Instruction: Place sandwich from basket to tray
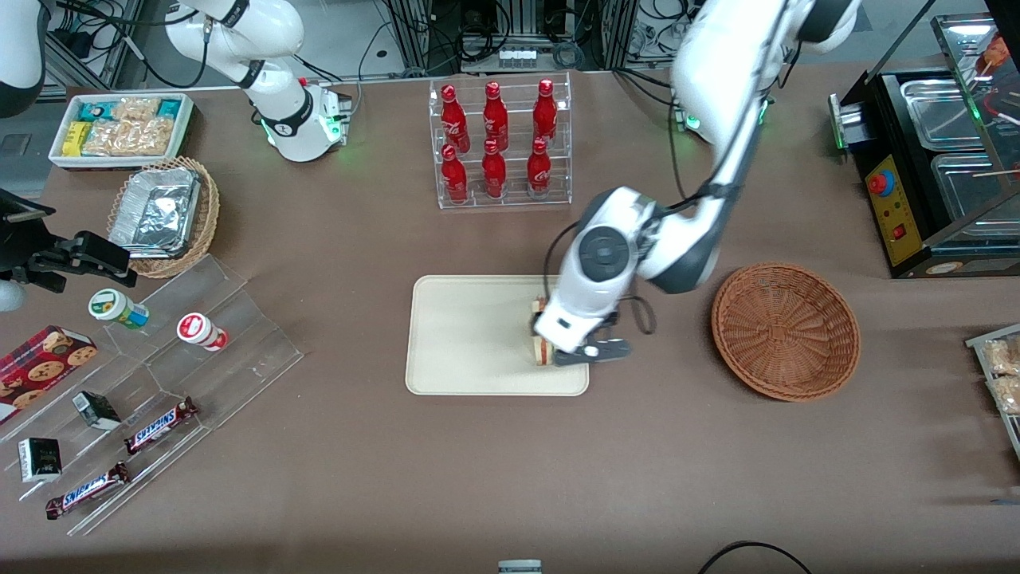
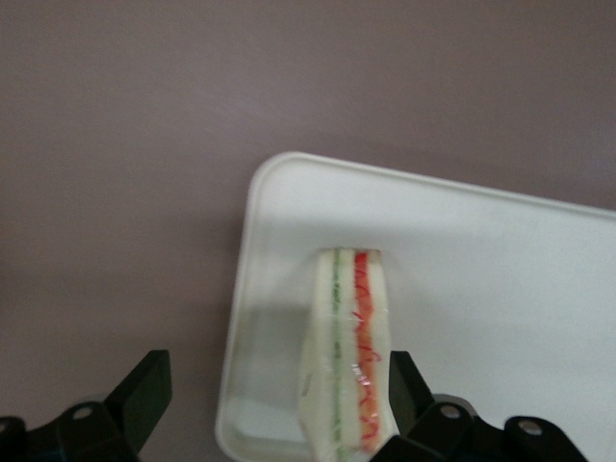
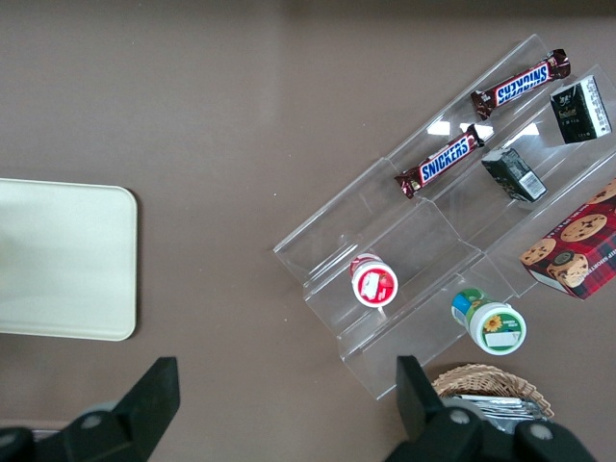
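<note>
The sandwich (image 1: 543,351) stands on the cream tray (image 1: 462,335), near the tray's end that faces the basket, mostly hidden under the arm's wrist. In the left wrist view the sandwich (image 2: 348,356) shows its green and orange-red layers and rests on the tray (image 2: 481,250) near a rounded corner. My left gripper (image 1: 570,351) is well above it and open. Its fingers are higher than the sandwich; one black finger (image 2: 402,383) shows beside the bread in that view, the other (image 2: 144,385) stands well apart over the table. The reddish-brown wicker basket (image 1: 785,331) beside the tray holds nothing.
A clear rack of red bottles (image 1: 498,143) stands farther from the camera than the tray. Toward the parked arm's end are an acrylic stepped stand with snacks (image 1: 151,375), a tan basket of foil containers (image 1: 163,215) and a white snack box (image 1: 123,127). A black appliance (image 1: 932,159) stands at the working arm's end.
</note>
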You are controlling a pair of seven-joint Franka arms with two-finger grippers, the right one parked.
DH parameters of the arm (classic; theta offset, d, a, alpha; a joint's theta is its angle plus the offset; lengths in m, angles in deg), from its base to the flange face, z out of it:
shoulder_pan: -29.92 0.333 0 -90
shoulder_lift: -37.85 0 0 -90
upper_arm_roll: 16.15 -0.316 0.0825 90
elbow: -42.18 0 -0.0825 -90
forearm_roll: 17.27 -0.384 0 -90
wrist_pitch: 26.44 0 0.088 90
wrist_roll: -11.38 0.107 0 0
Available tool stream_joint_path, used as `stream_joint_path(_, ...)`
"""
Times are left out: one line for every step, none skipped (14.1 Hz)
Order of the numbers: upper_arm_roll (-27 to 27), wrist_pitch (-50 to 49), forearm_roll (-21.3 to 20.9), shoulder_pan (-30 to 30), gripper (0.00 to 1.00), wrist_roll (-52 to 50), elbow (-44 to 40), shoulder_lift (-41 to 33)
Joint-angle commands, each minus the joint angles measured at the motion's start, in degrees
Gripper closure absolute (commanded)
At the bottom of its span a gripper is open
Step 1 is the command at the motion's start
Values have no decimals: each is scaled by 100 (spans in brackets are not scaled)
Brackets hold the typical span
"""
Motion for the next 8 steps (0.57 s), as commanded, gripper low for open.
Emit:
stream_joint_path(41,-742,-50,429,0,26,189,-714)
stream_joint_path(50,-909,-67,657,0,52,197,-907)
stream_joint_path(41,-1137,-85,816,0,287,250,-1109)
stream_joint_path(41,-1418,-85,1026,0,664,276,-1302)
stream_joint_path(50,-1752,-93,1298,0,929,277,-1452)
stream_joint_path(41,-2016,-120,1527,0,1227,311,-1663)
stream_joint_path(41,-2149,-285,1729,0,1517,381,-1873)
stream_joint_path(41,-2316,-417,2001,0,1799,443,-2102)
